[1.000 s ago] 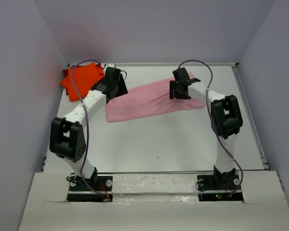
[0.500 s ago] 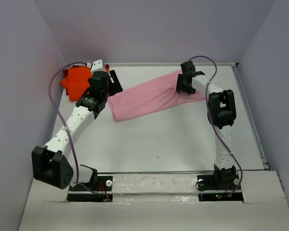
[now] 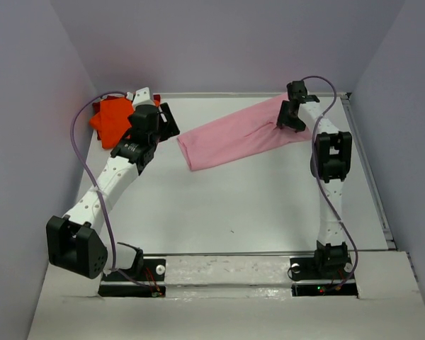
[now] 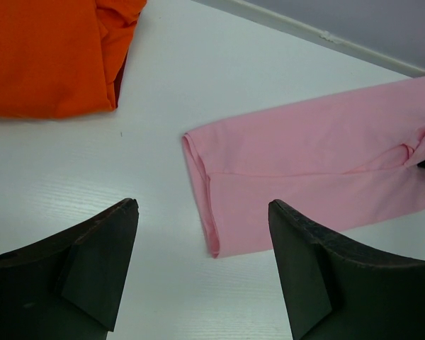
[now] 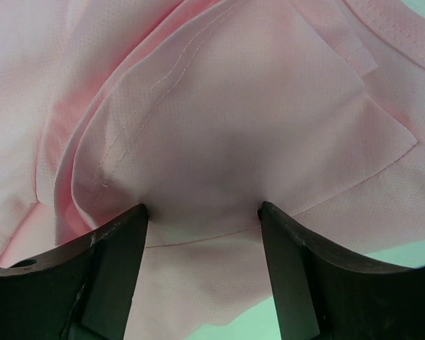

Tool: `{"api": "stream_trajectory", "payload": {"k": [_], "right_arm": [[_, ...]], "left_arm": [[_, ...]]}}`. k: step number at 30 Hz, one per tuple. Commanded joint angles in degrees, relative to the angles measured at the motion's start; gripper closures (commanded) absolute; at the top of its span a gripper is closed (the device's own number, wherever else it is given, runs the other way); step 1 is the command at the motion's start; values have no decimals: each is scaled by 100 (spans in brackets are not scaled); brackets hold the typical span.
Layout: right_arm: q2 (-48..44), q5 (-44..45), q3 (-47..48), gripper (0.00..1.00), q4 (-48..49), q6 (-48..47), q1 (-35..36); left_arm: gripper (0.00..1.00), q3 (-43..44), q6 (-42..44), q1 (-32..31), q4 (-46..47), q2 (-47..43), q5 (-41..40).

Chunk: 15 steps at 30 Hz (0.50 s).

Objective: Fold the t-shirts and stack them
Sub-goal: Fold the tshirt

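Note:
The light pink t-shirt (image 3: 230,138) lies as a long folded strip across the far middle of the table; it also shows in the left wrist view (image 4: 319,166). My right gripper (image 3: 292,115) is partly open on its far right end, with the cloth (image 5: 227,120) bunched between the jaws (image 5: 202,209). The bright orange t-shirt (image 3: 113,117) lies folded in the far left corner on the dark red one, of which only a sliver (image 4: 120,74) shows. My left gripper (image 3: 161,122) is open and empty (image 4: 202,205) between the orange shirt and the pink shirt's left end.
The white table (image 3: 234,205) has a raised rim along the back (image 3: 219,94) and the right side (image 3: 368,170). Grey walls enclose it on three sides. The right arm is stretched far toward the back right corner.
My right gripper has moved toward the back right corner and dragged the pink t-shirt right with it. The left arm has stretched out, and its gripper now stays beside the orange shirt.

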Motion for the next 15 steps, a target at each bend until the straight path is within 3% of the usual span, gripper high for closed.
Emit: {"api": "stream_trajectory", "payload": {"k": [1, 7, 12, 15], "right_arm": [[-649, -268, -370, 30, 95, -110, -29], [-1792, -900, -555, 27, 202, -154, 243], [-2478, -1788, -985, 22, 561, -347, 875], [-2576, -2357, -1468, 20, 1289, -523, 1542]], "left_arm": [[16, 38, 52, 50, 198, -146, -55], [16, 38, 52, 76, 190, -49, 51], [16, 12, -18, 208, 251, -67, 218], [16, 29, -18, 304, 242, -84, 271]]}}
